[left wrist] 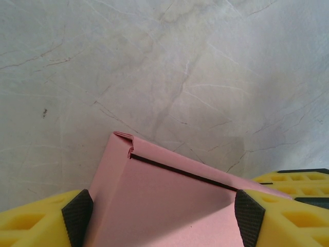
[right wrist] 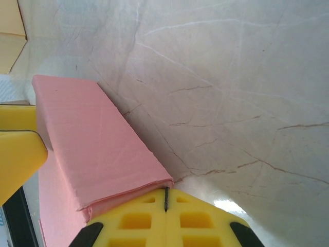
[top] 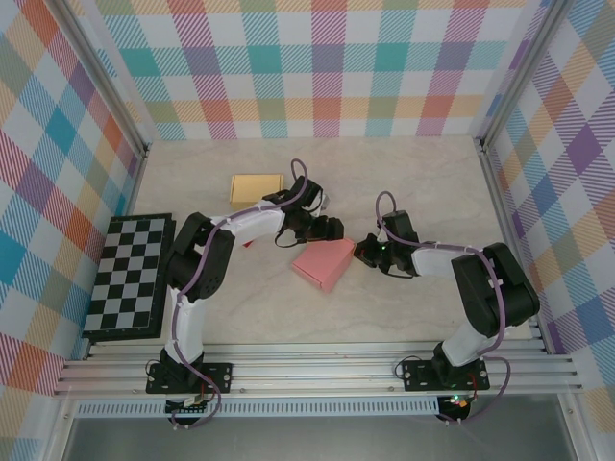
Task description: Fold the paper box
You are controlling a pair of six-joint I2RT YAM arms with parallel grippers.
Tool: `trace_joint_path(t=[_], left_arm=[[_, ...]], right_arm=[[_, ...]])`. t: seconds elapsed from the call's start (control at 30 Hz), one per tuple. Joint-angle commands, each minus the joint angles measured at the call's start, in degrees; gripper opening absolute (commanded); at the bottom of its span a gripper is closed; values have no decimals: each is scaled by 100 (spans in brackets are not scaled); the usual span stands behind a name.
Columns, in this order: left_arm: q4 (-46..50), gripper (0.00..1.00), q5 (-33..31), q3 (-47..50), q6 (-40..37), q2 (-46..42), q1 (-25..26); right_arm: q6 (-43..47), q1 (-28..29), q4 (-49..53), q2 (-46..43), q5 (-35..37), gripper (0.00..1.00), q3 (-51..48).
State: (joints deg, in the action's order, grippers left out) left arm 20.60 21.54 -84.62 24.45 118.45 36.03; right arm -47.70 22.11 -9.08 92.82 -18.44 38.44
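The left arm (top: 207,259) rises from its near base, folds back at the elbow and reaches right and far, wrist bent toward the table's middle. The left gripper (left wrist: 163,206) is spread wide, one black pad beside the pink paper box (left wrist: 164,200), the other over its top. The right arm (top: 480,279) bends at the right and stretches left. The right gripper (right wrist: 165,198) has its yellow fingers pressed together, tips at the box's corner.
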Motion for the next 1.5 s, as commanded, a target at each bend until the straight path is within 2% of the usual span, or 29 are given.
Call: trace_joint_path(t=[0.0,0.2,0.53,0.87,1.03,1.23,1.33,1.47], left_arm=[[-112,75,1161,-112,118,17,674],[127,76,728,-119,-31,-137,526],[512,78,112,-141,-36,-460,-116],[670,79,-125,371,-209,-1508,-645],[691,79,-157,937,-359,-2175,-720],[402,79,139,1897,-355,-2715,-716],[302,79,248,2239,-349,-2810,-718],[121,79,411,2548,-261,-2841,-720]], right_arm=[[287,226,-383,-153,-325,0,462],[784,224,587,-563,289,0,301],[1171,216,2011,-1095,1030,0,321],[1430,209,3350,-2345,1482,0,364],[1223,219,3940,-3107,1402,0,327],[567,293,4459,-3838,1119,0,85],[161,354,4455,-4040,807,0,-199],[-458,710,4366,-4247,781,0,-472]])
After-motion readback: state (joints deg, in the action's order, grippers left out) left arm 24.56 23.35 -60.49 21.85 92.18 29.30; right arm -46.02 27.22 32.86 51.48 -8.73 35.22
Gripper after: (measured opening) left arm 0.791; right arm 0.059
